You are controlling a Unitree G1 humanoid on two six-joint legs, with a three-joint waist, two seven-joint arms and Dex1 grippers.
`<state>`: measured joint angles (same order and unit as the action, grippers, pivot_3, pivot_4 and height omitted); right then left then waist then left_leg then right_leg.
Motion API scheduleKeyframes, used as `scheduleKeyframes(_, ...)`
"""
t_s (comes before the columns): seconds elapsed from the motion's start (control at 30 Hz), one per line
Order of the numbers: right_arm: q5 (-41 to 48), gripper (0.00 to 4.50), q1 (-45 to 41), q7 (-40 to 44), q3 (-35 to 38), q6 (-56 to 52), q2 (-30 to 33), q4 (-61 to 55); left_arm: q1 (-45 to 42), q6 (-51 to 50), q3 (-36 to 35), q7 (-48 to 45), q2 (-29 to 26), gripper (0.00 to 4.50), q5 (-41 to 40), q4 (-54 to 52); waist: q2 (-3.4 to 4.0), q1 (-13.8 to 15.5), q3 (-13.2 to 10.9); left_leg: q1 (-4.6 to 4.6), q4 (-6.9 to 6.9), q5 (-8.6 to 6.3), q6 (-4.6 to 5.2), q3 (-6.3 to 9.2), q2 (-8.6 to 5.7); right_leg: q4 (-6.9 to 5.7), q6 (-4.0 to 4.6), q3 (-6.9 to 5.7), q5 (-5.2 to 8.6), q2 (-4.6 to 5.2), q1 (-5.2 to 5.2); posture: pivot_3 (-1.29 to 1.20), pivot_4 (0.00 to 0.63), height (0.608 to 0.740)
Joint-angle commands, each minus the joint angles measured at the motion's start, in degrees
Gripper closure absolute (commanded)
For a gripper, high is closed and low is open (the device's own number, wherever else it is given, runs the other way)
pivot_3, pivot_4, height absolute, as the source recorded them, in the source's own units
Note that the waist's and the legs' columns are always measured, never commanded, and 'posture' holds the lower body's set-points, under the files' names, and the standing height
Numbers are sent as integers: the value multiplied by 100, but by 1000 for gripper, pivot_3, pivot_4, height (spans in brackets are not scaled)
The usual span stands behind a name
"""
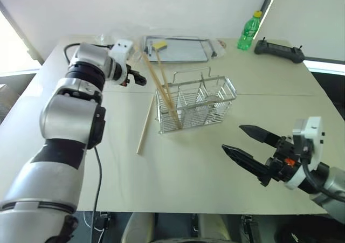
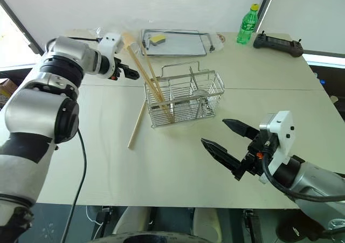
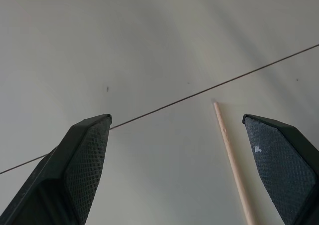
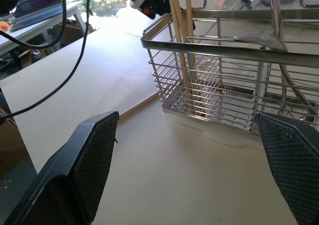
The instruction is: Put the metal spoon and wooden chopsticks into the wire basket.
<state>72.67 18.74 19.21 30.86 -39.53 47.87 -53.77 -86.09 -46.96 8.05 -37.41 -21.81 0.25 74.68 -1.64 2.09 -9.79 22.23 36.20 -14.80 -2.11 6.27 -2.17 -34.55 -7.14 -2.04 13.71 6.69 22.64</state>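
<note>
Wire basket mid-table holds two wooden chopsticks leaning out its left end, metal spoon inside. Third chopstick lies flat on the table beside the basket. Left gripper and right gripper both spread wide, empty.

Green bottle, tray, controller

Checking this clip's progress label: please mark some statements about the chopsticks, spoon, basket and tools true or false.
1. Some wooden chopsticks stand leaning in the wire basket. True.
2. Every chopstick is in the basket. False: one chopstick lies on the table beside it.
3. The metal spoon is inside the basket. True.
4. The right tool holds a chopstick. False: it is open and empty.
5. The left tool is open above the loose chopstick. True.
6. The green bottle is in the basket. False: it stands at the table's far edge.
</note>
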Motion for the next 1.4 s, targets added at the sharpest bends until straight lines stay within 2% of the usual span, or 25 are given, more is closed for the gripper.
scheduleKeyframes(0.03, -16, 0, -147, -48, 9, 168, 106, -170, 29, -43, 27, -21, 115, 50, 195, -43, 1, 3, 1, 0, 0, 0, 0, 0, 0, -1, 0, 0, 0, 0, 0, 0, 150, 709)
scheduleKeyframes(0.23, 250, 0, -370, -103, 149, 178, 338, 37, 169, -169, 275, -287, 449, 50, 512, -83, 0, 5, 0, 1, -1, 0, 0, -1, -3, -2, 7, 0, -4, 0, -1, 0, 150, 709)
scheduleKeyframes(0.43, 583, 0, -455, -206, 241, 161, 553, 79, 248, -63, 153, -153, 679, 50, 562, -66, 0, 9, 1, 3, 1, 0, 1, 1, -3, -2, 7, 0, -4, 1, -1, 0, 150, 709)
scheduleKeyframes(0.63, 752, 0, -372, -303, 352, 165, 623, 42, 316, 10, -57, 201, 776, 50, 518, -13, 1, 7, 1, 0, 2, 0, 1, 1, -3, -6, 6, 0, -4, 1, -2, 0, 150, 709)
scheduleKeyframes(1.17, 948, 0, -394, -622, 414, 257, 667, 3, 565, -2, -13, 176, 928, 50, 699, 42, 0, 9, 2, -13, 8, 1, 1, 1, -4, -34, 7, 2, -4, 1, -4, 0, 150, 709)
scheduleKeyframes(1.2, 951, 0, -402, -638, 408, 258, 674, 7, 571, -4, -20, 172, 930, 565, 706, 42, 0, 9, 2, -15, 8, 1, 1, 1, -3, -36, 7, 3, -4, 1, -5, 0, 150, 709)
scheduleKeyframes(1.23, 968, 0, -410, -656, 409, 260, 682, 10, 573, -9, -30, 165, 931, 868, 712, 41, 0, 8, 2, -17, 8, 1, 1, 1, -4, -39, 7, 3, -3, 1, -5, 0, 150, 709)
scheduleKeyframes(1.27, 988, 0, -414, -672, 415, 262, 689, 9, 574, -20, -46, 156, 933, 1471, 708, 39, 0, 8, 2, -19, 8, 1, 1, 1, -3, -41, 8, 3, -3, 1, -5, 0, 150, 709)
scheduleKeyframes(1.3, 1003, 0, -420, -686, 418, 264, 694, 8, 574, -28, -51, 148, 934, 1815, 710, 38, 0, 8, 2, -19, 8, 1, 1, 1, -3, -42, 8, 3, -3, 1, -6, 0, 150, 709)
scheduleKeyframes(1.4, 1031, 0, -424, -717, 414, 273, 703, -2, 573, -57, -70, 125, 936, 3298, 699, 37, 0, 10, 2, -22, 9, 1, 1, 1, -3, -42, 8, 3, -3, 2, -8, 0, 150, 709)
